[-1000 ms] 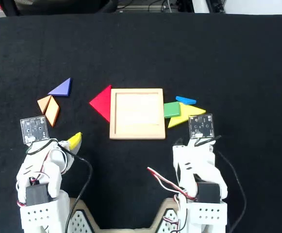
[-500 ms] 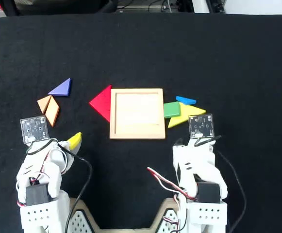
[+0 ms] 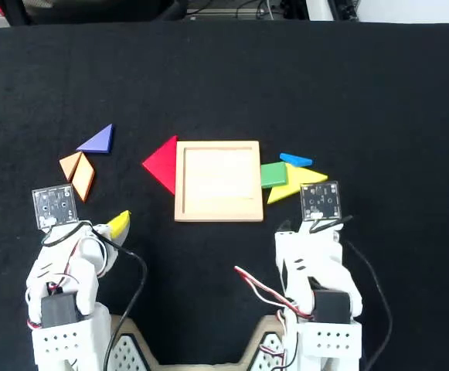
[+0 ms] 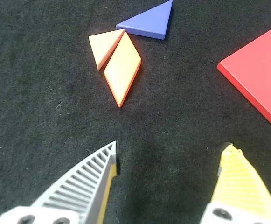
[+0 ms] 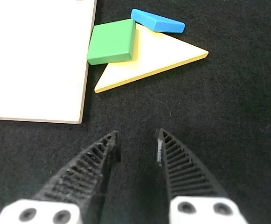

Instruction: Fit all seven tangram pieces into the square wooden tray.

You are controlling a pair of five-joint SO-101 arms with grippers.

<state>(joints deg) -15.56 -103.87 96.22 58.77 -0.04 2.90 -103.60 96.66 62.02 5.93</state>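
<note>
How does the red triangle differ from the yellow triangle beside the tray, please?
The red triangle lies against the left edge of the wooden tray; the yellow triangle lies off its right side. The red triangle is bare, while the yellow triangle has the green square overlapping one edge and the blue piece at one corner. Both are large triangles lying on the black cloth outside the tray.

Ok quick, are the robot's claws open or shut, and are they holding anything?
Left gripper: wide open, holding nothing.
Right gripper: open just a little, holding nothing.
</note>
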